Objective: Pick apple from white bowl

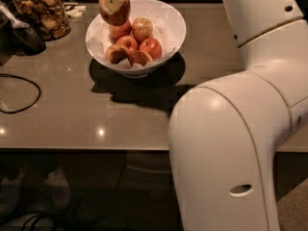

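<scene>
Over the white bowl [177, 25] rim nearest the glass jar [41, 13], the claw [113, 6] is closed on the apple [118, 17], holding it clear above the other apples [139, 44]; a straight lift off the counter [72, 105] appears unobstructed.

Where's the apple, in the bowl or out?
Out: the hand grips the apple above the pile in the white bowl.

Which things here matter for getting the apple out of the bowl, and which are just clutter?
For the job:
- pincer, at the top above the bowl's left rim, closed on the apple
- apple, held up off the pile
- bowl

Lying about:
- other apples in the bowl
- snack jar, far left
- black cable
- table
</scene>
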Controlling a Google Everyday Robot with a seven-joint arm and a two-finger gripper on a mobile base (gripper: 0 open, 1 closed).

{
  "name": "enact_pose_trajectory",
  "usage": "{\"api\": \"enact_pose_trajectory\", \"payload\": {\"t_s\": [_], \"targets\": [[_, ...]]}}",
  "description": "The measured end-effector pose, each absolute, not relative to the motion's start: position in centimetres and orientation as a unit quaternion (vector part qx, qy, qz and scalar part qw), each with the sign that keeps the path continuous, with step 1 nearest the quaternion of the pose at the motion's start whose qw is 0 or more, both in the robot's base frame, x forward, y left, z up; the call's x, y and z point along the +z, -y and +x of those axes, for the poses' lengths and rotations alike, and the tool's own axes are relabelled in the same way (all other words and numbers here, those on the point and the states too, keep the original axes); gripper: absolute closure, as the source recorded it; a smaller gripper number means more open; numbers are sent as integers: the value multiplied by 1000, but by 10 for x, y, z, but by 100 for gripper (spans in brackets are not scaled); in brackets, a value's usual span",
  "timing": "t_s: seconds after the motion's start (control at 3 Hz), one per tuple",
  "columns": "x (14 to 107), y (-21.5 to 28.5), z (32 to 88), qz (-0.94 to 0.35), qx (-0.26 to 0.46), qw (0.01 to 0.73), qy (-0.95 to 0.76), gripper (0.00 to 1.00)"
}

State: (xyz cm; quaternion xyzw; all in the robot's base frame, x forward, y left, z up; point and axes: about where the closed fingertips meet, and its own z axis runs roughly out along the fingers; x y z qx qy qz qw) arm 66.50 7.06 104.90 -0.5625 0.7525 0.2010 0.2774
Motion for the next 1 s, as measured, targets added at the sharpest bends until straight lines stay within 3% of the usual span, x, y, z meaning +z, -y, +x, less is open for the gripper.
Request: {"api": "enact_pose_trajectory", "payload": {"t_s": [0.67, 1.0], "targets": [[1055, -33, 627, -541, 236, 278, -758, 100], [1052, -36, 629, -539, 237, 279, -758, 100]]}}
